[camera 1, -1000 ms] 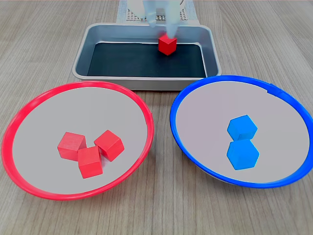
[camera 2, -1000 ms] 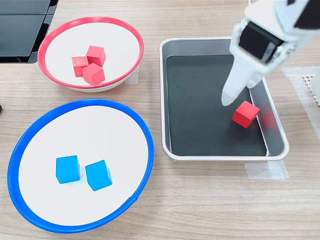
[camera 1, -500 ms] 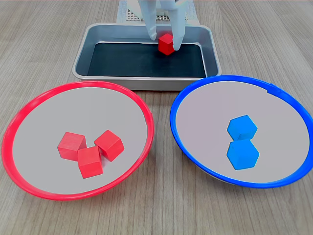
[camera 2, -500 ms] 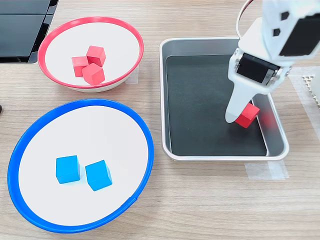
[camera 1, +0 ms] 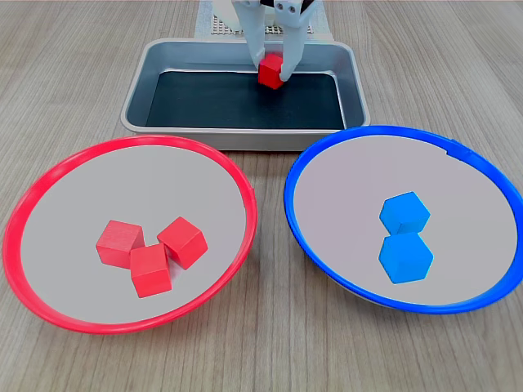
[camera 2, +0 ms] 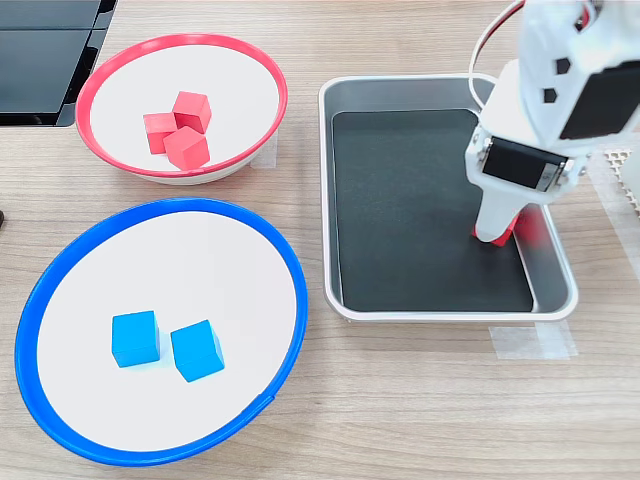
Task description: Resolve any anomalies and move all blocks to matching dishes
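Already, nearest in the first exterior view, three red blocks (camera 1: 150,247) lie in the red-rimmed dish (camera 1: 49,302) at left and two blue blocks (camera 1: 404,237) in the blue-rimmed dish (camera 1: 490,298) at right. Farther back, the gripper (camera 1: 272,67) clasps the last red block (camera 1: 270,71) in the silver tray (camera 1: 245,137); carrying it to the red-rimmed dish likely remains.

We see a light wood-grain table (camera 1: 73,65) carrying three items directly: a red-rimmed dish (camera 1: 49,302), a blue-rimmed dish (camera 1: 327,261) beside it, and a rectangular silver metal tray (camera 1: 135,110) behind both in the first exterior view. Clear tape (camera 2: 530,342) lies beside the tray.
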`<state>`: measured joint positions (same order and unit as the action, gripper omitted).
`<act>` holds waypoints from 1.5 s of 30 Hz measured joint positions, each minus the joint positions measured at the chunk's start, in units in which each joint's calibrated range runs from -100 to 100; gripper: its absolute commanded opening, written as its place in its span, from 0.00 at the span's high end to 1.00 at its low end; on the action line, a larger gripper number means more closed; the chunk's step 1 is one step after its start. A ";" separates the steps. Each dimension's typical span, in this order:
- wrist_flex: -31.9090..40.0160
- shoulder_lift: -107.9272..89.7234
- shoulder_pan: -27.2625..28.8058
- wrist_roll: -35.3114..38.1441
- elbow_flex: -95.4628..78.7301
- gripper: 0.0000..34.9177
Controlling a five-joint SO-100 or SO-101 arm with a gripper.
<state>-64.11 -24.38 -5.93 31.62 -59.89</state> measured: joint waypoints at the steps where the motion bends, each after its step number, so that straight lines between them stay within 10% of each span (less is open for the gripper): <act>1: 0.82 0.00 0.00 0.00 0.00 0.99; 24: 15.09 34.53 14.51 -10.89 54.54 0.99; 27: 17.21 37.34 15.40 -9.28 55.54 0.90; 31: 17.86 38.70 17.17 -5.37 55.72 0.55; 36: 18.27 38.45 17.43 -3.86 54.45 0.48; 41: 21.37 31.71 17.61 -4.84 47.73 0.62; 43: 23.33 27.62 16.99 -5.86 43.92 0.99; 45: 28.55 20.97 16.02 -8.06 36.21 1.00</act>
<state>-35.56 -3.41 10.09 23.57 -23.68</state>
